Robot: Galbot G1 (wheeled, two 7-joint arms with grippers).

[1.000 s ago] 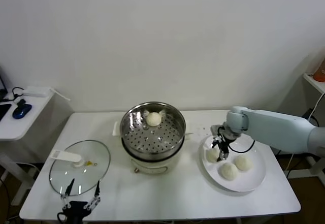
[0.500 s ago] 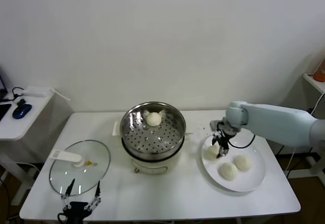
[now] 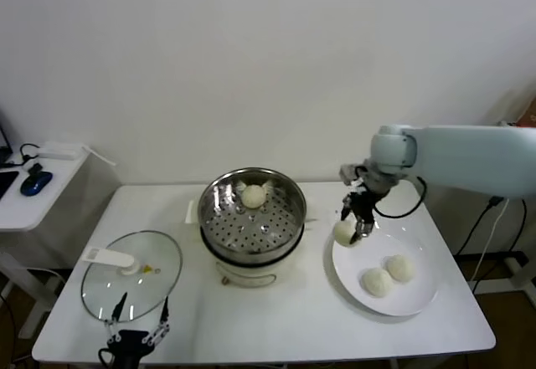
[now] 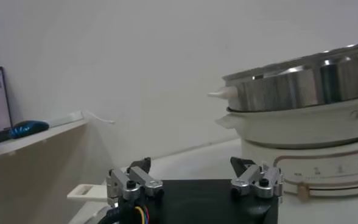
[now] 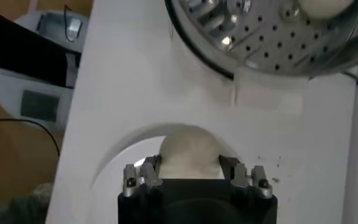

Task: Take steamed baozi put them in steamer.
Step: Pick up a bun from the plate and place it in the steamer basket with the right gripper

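My right gripper is shut on one off-white baozi and holds it above the left rim of the white plate, right of the steamer. In the right wrist view the baozi sits between the two fingers. The shiny perforated steamer basket on its cream pot base holds one baozi at the back. Two baozi lie on the plate. My left gripper is open and empty, low at the table's front left.
The round glass lid with a white handle lies flat left of the steamer, just beyond my left gripper. A side desk with a blue mouse stands at far left. The steamer wall shows in the left wrist view.
My right gripper has lifted one baozi off the plate and carried it up and left toward the steamer. The left arm has not moved.
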